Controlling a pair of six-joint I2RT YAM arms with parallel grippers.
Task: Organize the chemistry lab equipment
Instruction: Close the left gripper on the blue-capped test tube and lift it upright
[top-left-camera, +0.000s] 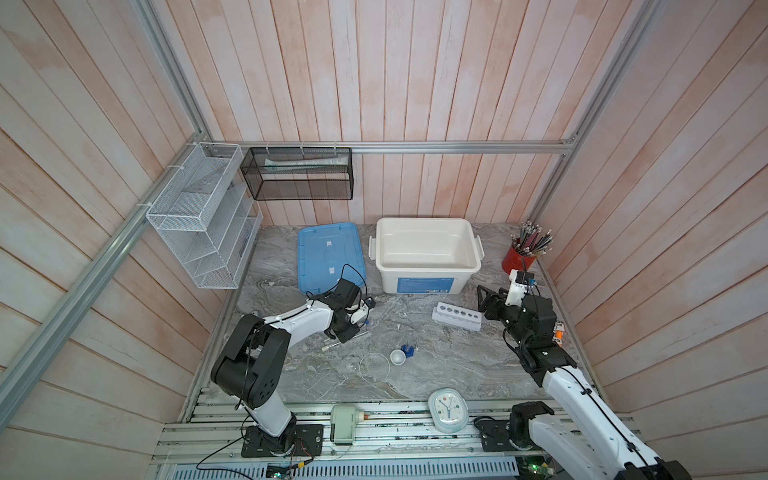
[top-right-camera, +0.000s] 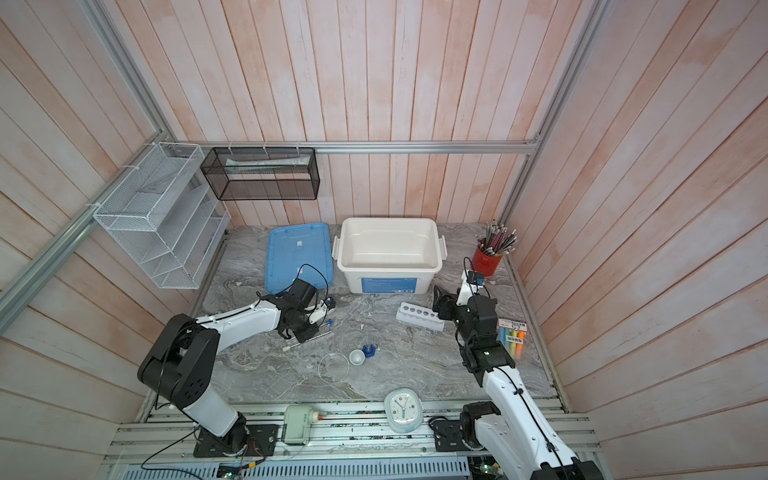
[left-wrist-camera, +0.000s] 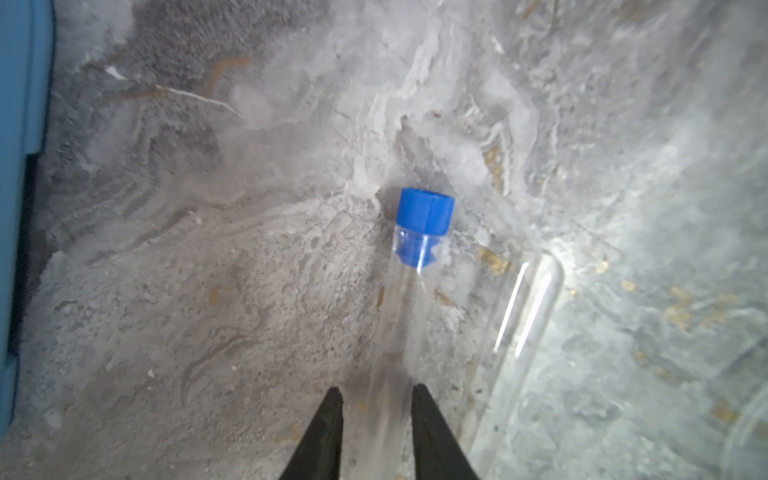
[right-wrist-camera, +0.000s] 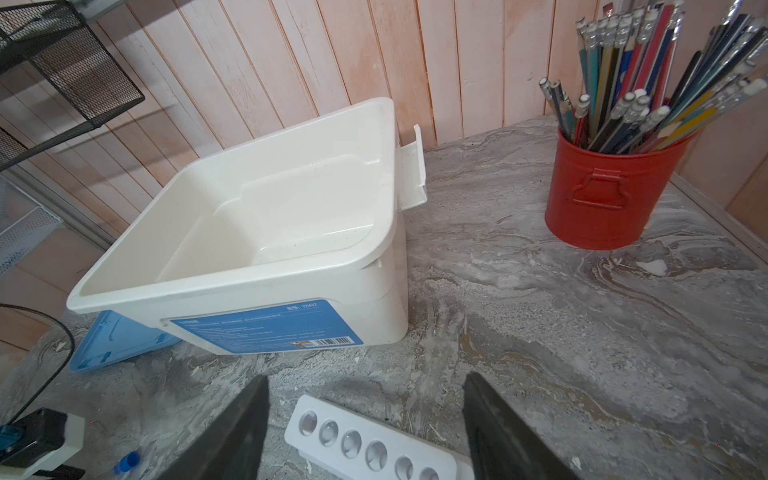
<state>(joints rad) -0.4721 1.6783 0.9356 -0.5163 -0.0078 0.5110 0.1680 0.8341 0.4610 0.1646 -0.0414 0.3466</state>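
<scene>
A blue-capped test tube (left-wrist-camera: 405, 299) lies on the marble top and runs between the fingers of my left gripper (left-wrist-camera: 377, 392). Its jaws stand narrowly apart: one fingertip is at the glass, the other a little off it. A second clear tube (left-wrist-camera: 528, 307) lies alongside, white-capped (top-left-camera: 327, 343) in a top view. My right gripper (right-wrist-camera: 365, 382) hangs open above one end of the white six-hole rack (right-wrist-camera: 374, 449), which is empty. The small white bowl (top-left-camera: 397, 356), the round glass vessel (top-left-camera: 375, 367) and the blue-based cylinder (top-left-camera: 408, 350) sit together at mid-table.
An open white bin (top-left-camera: 428, 221) stands at the back, its blue lid (top-left-camera: 328, 257) flat beside it. A red cup of pencils (top-left-camera: 519, 259) fills the back right corner. A pale clock (top-left-camera: 448, 409) rests at the front edge. A marker pack (top-right-camera: 513, 332) lies at the right.
</scene>
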